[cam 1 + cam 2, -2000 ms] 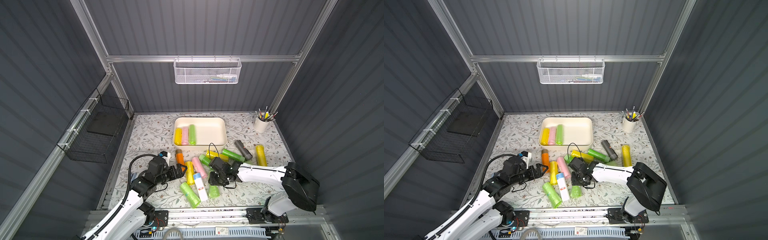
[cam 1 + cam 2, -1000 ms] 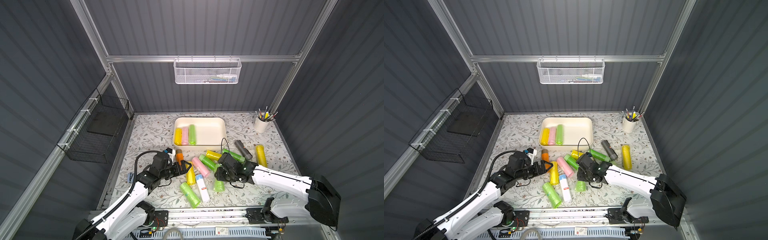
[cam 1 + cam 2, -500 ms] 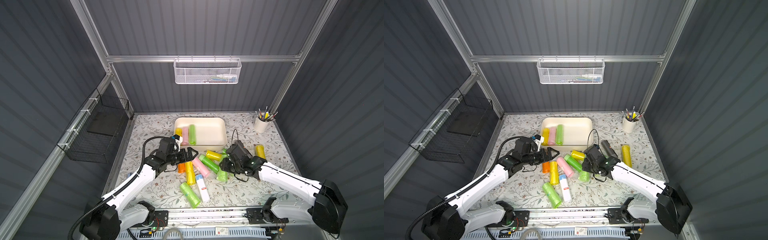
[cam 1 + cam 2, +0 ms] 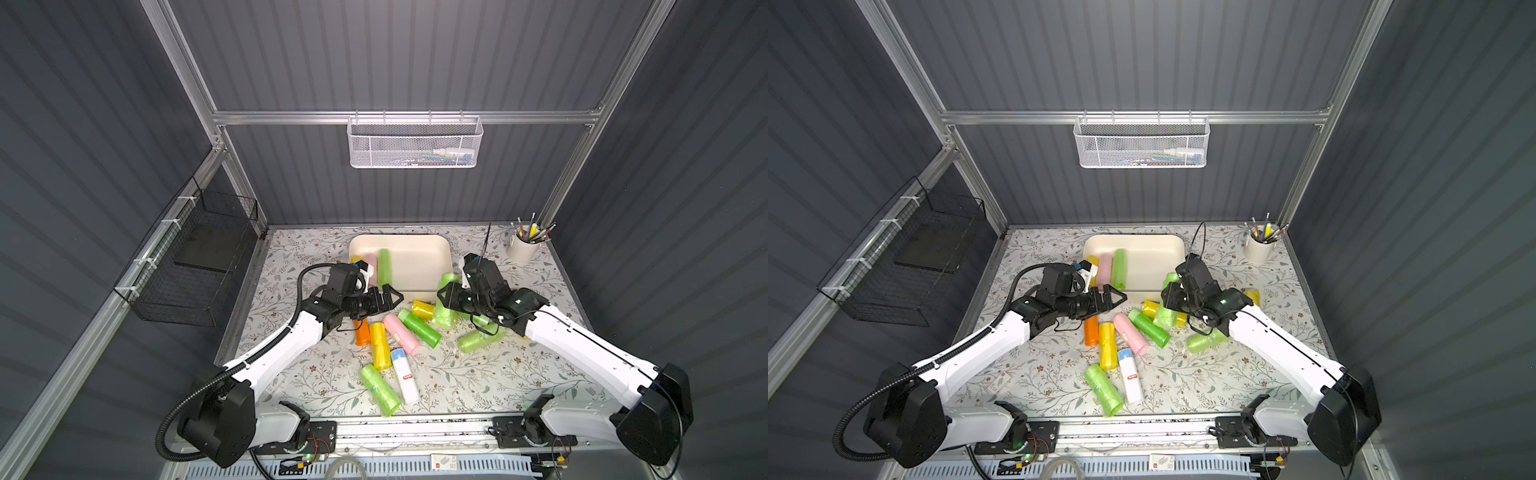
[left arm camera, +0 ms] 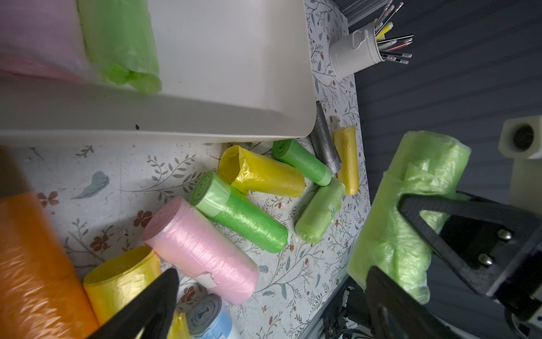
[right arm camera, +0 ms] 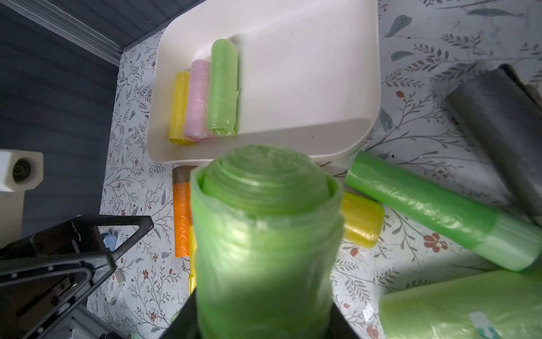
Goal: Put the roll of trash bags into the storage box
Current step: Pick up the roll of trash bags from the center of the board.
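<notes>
The storage box (image 4: 415, 266) is a cream-white bin at the back middle of the table. A yellow roll (image 6: 179, 105), a pink roll (image 6: 198, 99) and a green roll (image 6: 223, 88) lie side by side in its left part. My right gripper (image 4: 445, 296) is shut on a light green roll of trash bags (image 4: 444, 318). It holds the roll above the table, just in front of the box's near right corner. The same roll (image 6: 264, 223) fills the right wrist view. My left gripper (image 4: 392, 300) stands open and empty in front of the box's near wall, above the loose rolls.
Loose rolls lie in front of the box: orange (image 4: 362, 331), yellow (image 4: 380, 345), pink (image 4: 401, 332), green (image 4: 419, 328), blue-white (image 4: 405, 374) and light green (image 4: 478, 338). A pencil cup (image 4: 524, 249) stands back right. A white mesh basket (image 4: 415, 143) and a black wire basket (image 4: 195, 266) hang on the walls.
Both arms have swung back towards the box. The right gripper has lifted the light green roll off the table and carried it to the box's near right corner. The left gripper stayed open.
</notes>
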Robot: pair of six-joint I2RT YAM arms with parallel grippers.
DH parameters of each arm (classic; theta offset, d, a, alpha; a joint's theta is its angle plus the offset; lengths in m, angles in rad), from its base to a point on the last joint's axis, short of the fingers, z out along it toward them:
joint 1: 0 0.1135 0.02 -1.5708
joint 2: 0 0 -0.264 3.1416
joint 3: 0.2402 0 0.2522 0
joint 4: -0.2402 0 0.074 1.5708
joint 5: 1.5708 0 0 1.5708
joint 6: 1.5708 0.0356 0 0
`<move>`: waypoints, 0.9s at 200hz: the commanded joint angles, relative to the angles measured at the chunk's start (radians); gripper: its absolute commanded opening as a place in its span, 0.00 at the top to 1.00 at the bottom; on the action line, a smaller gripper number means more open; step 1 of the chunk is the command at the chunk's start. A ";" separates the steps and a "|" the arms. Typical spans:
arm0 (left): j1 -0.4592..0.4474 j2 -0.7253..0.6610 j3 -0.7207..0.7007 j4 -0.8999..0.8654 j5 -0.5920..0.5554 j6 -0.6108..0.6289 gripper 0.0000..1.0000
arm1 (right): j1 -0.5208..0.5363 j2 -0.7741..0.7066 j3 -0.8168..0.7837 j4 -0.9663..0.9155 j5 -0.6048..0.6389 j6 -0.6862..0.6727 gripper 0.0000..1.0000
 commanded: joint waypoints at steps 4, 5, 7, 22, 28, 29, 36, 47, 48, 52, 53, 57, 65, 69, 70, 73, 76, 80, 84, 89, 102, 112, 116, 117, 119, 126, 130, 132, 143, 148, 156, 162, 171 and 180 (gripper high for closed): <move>-0.003 0.012 0.067 -0.031 -0.026 0.011 0.00 | -0.028 0.035 0.045 0.038 -0.040 -0.060 0.63; -0.003 0.013 0.069 -0.032 -0.031 0.013 0.00 | -0.028 0.037 0.045 0.040 -0.040 -0.060 0.63; -0.003 0.015 0.073 -0.037 -0.039 0.015 0.00 | -0.030 0.039 0.048 0.042 -0.042 -0.062 0.63; 0.000 0.021 0.109 -0.066 -0.070 0.037 0.00 | -0.043 0.059 0.062 0.052 -0.056 -0.071 0.63; 0.000 0.024 0.121 -0.072 -0.072 0.044 0.00 | -0.047 0.067 0.068 0.052 -0.065 -0.075 0.63; -0.001 0.024 0.124 -0.074 -0.070 0.045 0.00 | -0.048 0.069 0.069 0.052 -0.066 -0.076 0.63; -0.001 0.027 0.140 -0.083 -0.109 0.051 0.00 | -0.054 0.080 0.075 0.053 -0.078 -0.077 0.63; -0.001 0.030 0.161 -0.098 -0.128 0.055 0.00 | -0.063 0.096 0.087 0.087 -0.100 -0.083 0.63; -0.001 0.031 0.161 -0.099 -0.129 0.055 0.00 | -0.063 0.099 0.088 0.088 -0.102 -0.083 0.63; 0.000 0.034 0.170 -0.102 -0.136 0.054 0.00 | -0.067 0.106 0.093 0.093 -0.107 -0.087 0.63; -0.001 0.034 0.171 -0.103 -0.137 0.053 0.00 | -0.068 0.107 0.093 0.094 -0.109 -0.087 0.63; 0.000 0.035 0.178 -0.106 -0.144 0.052 0.00 | -0.071 0.115 0.099 0.097 -0.114 -0.090 0.63; 0.001 0.039 0.189 -0.112 -0.153 0.056 0.00 | -0.076 0.131 0.111 0.102 -0.126 -0.095 0.63; 0.000 0.039 0.193 -0.113 -0.158 0.058 0.00 | -0.077 0.139 0.117 0.105 -0.133 -0.100 0.63; 0.000 0.040 0.193 -0.113 -0.159 0.059 0.00 | -0.077 0.141 0.119 0.105 -0.137 -0.101 0.63; 0.003 0.041 0.197 -0.115 -0.163 0.060 0.00 | -0.080 0.149 0.126 0.107 -0.144 -0.105 0.63; 0.003 0.042 0.199 -0.117 -0.167 0.059 0.00 | -0.082 0.157 0.132 0.108 -0.150 -0.109 0.63; 0.004 0.044 0.203 -0.119 -0.170 0.059 0.00 | -0.084 0.165 0.140 0.110 -0.156 -0.113 0.63; 0.005 0.045 0.207 -0.121 -0.171 0.059 0.00 | -0.085 0.178 0.150 0.110 -0.161 -0.119 0.63; 0.006 0.046 0.209 -0.122 -0.172 0.061 0.00 | -0.086 0.190 0.162 0.110 -0.163 -0.124 0.63; 0.010 0.048 0.212 -0.120 -0.179 0.059 0.00 | -0.093 0.227 0.191 0.116 -0.174 -0.135 0.63; 0.013 0.052 0.216 -0.120 -0.182 0.060 0.00 | -0.098 0.256 0.212 0.121 -0.184 -0.140 0.63; 0.014 0.054 0.218 -0.120 -0.184 0.062 0.00 | -0.099 0.268 0.220 0.123 -0.192 -0.141 0.63; 0.014 0.054 0.220 -0.121 -0.184 0.062 0.00 | -0.100 0.271 0.224 0.124 -0.193 -0.142 0.63; 0.015 0.055 0.221 -0.120 -0.184 0.062 0.00 | -0.101 0.277 0.228 0.124 -0.197 -0.143 0.63; 0.017 0.056 0.226 -0.120 -0.185 0.064 0.00 | -0.104 0.300 0.244 0.127 -0.210 -0.142 0.63; 0.017 0.057 0.230 -0.122 -0.186 0.066 0.00 | -0.104 0.310 0.252 0.126 -0.218 -0.143 0.63; 0.018 0.057 0.231 -0.122 -0.185 0.067 0.00 | -0.105 0.316 0.256 0.127 -0.222 -0.143 0.63; 0.019 0.057 0.235 -0.131 -0.193 0.075 0.00 | -0.105 0.344 0.277 0.133 -0.241 -0.141 0.63; 0.019 0.056 0.237 -0.134 -0.198 0.077 0.00 | -0.105 0.353 0.283 0.138 -0.251 -0.140 0.63; 0.020 0.056 0.240 -0.140 -0.206 0.083 0.00 | -0.105 0.368 0.289 0.152 -0.263 -0.137 0.63; 0.020 0.055 0.241 -0.145 -0.213 0.088 0.00 | -0.106 0.377 0.290 0.166 -0.271 -0.135 0.63; 0.021 0.051 0.242 -0.155 -0.227 0.094 0.00 | -0.108 0.393 0.294 0.180 -0.272 -0.134 0.63; 0.022 0.048 0.240 -0.159 -0.237 0.100 0.00 | -0.109 0.413 0.309 0.185 -0.271 -0.135 0.63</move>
